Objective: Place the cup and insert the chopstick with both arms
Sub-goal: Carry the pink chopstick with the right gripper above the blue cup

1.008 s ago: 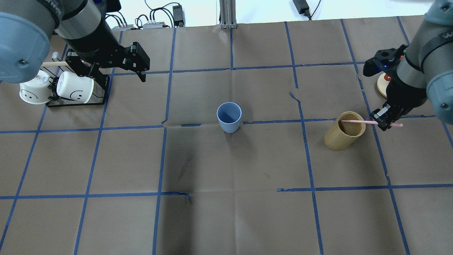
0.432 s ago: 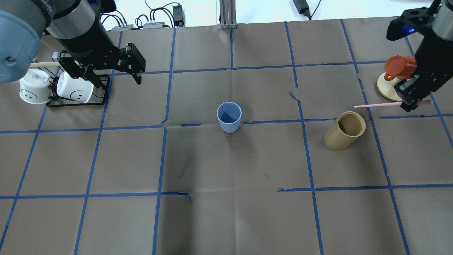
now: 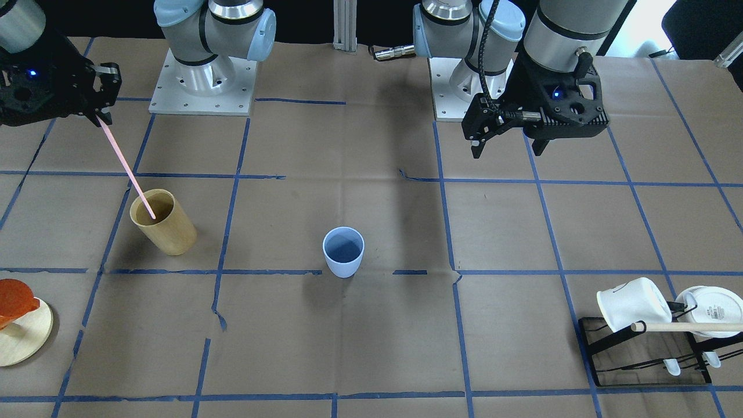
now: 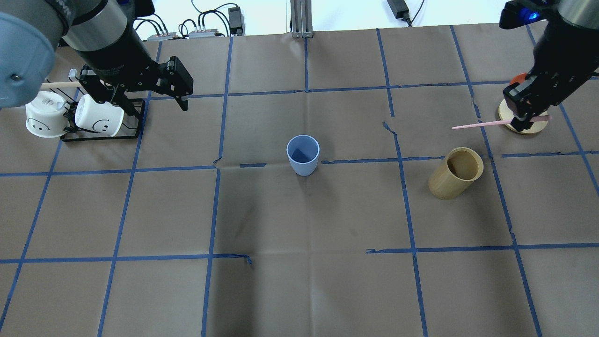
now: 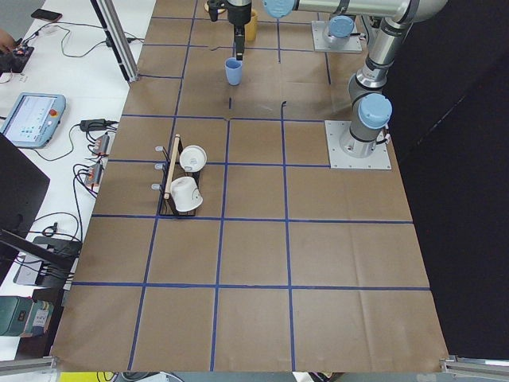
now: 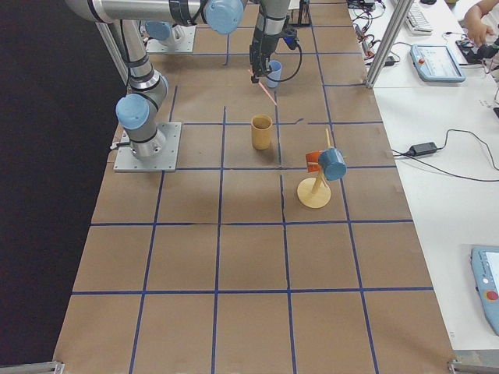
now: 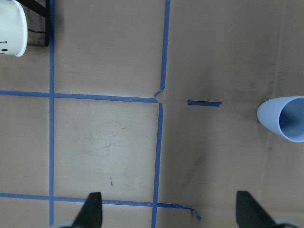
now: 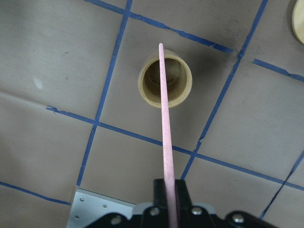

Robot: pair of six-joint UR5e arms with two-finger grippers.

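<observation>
A light blue plastic cup (image 4: 303, 154) stands upright mid-table. Well to its right, the right gripper (image 4: 521, 122), held high, pinches a thin pink chopstick (image 4: 477, 125) slanting down towards a tan wooden cylinder (image 4: 456, 173). Well to the cup's left, the left gripper (image 3: 508, 146) hovers pointing down, jaws spread and empty.

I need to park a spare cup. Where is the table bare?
Bare: the squares on the robot's side of the blue cup and bamboo holder, and the stretch between those two. Crowded: the far corners, around the mug rack and the wooden stand.
</observation>
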